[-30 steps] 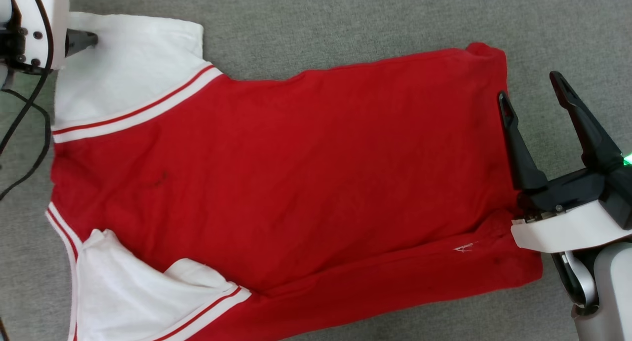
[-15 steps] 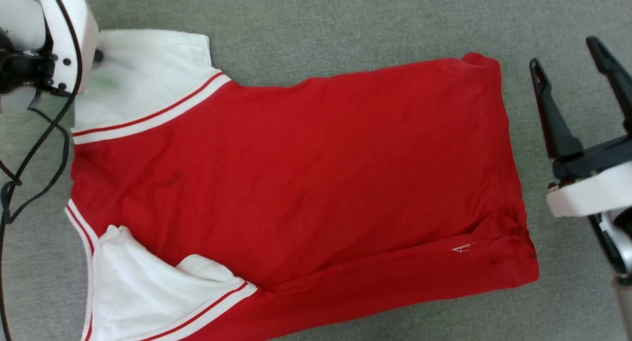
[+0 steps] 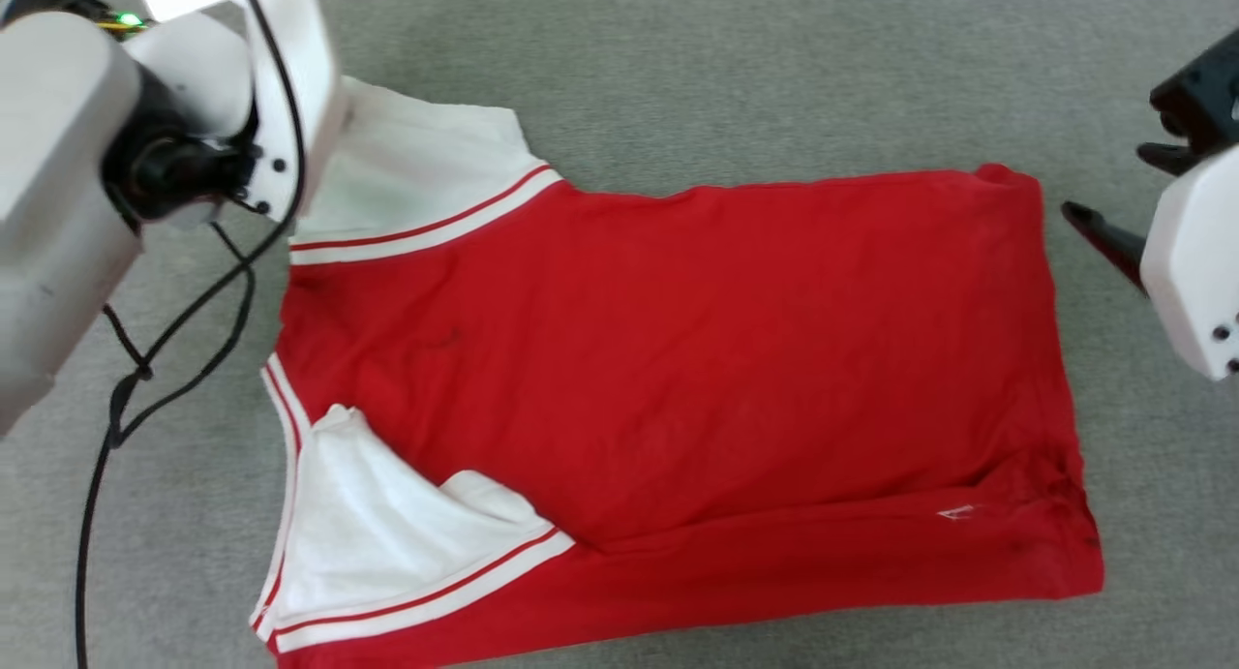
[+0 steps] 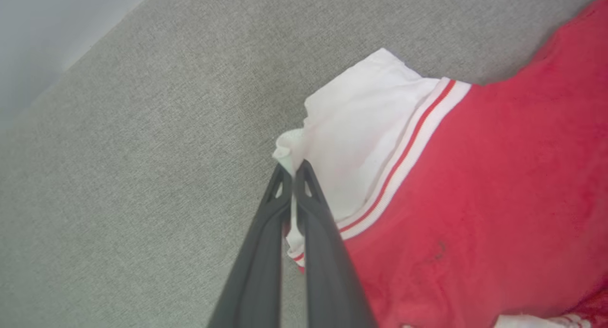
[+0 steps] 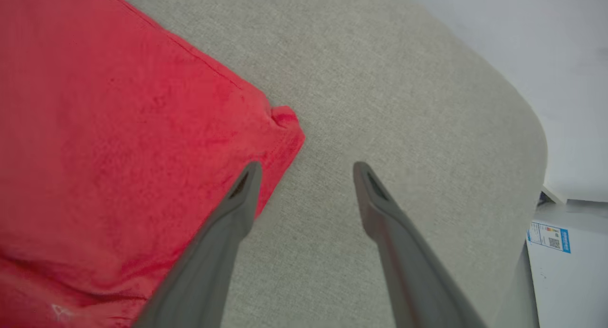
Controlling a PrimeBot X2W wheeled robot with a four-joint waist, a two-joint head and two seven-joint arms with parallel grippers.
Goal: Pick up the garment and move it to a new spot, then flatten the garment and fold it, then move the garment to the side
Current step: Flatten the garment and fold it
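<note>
The garment [image 3: 678,359], soft red jersey with white sleeves and striped trim, lies spread near-flat mid-way across the grey felt-like worktop [image 3: 678,69]. One side is already folded in over the body; folding the other side and moving aside remain. The left gripper [image 4: 293,169] has its fingers pinched on a sleeve edge, while the right gripper [image 5: 306,169] has its fingers spread beside the hem corner.

**Likely a robotics lab or test room**

A grey cloth-covered table [image 5: 380,105] with a rounded corner has a plain, pale background beyond its edges. By that corner stands a white cabinet [image 5: 565,280] with a blue QR-code sticker [image 5: 548,236]. Loose black cables [image 3: 126,398] hang from a robot arm over the table's left side.
</note>
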